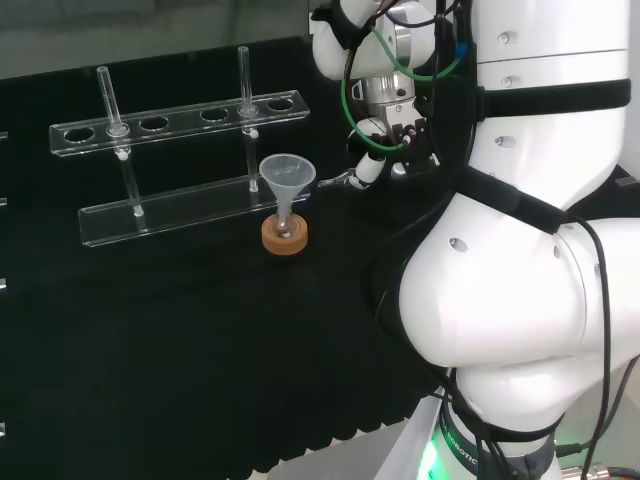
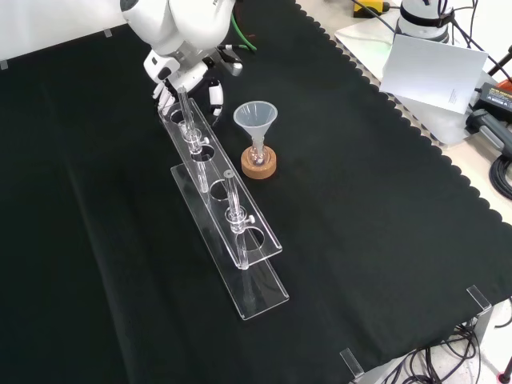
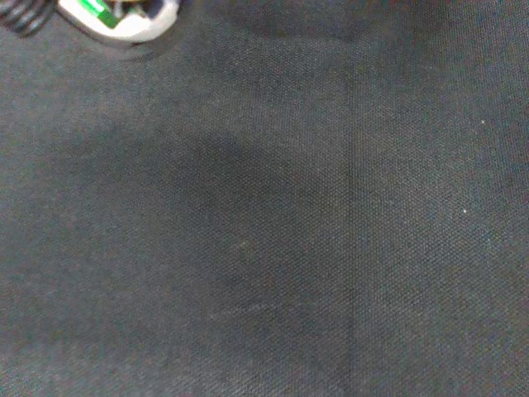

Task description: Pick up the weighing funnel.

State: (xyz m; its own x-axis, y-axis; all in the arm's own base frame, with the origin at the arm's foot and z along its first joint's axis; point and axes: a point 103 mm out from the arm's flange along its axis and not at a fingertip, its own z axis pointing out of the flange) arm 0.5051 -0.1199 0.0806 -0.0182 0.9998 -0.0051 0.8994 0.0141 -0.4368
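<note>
Evidently the bench is laid out so that each fragile piece has its own support. From the head view, the funnel stands mouth up with its stem in a small flask on a cork ring, which keeps the round bottom from rolling on the black cloth. Behind it a clear test-tube rack stands empty on two clear rods. The hand is low over the cloth just to the right of the funnel, half behind the arm's white links. A thin pale sliver lies between it and the funnel's rim. That may be the weighing funnel, but I cannot be sure. Nor can I tell whether the hand's fingers are closed on anything.

From the front view, the hand comes in at the top, behind the far end of the rack and up-left of the funnel on its cork ring. It is pointed down at the cloth, a pose that suits reaching for a small piece lying flat. One of the rack's clear rods stands in front of it and hides whatever is at its tip.

From the wrist view, bare cloth shows close up, with a blurred white part of the hand at one corner. Such closeness suggests a low palm, placed for a pick at cloth level.
</note>
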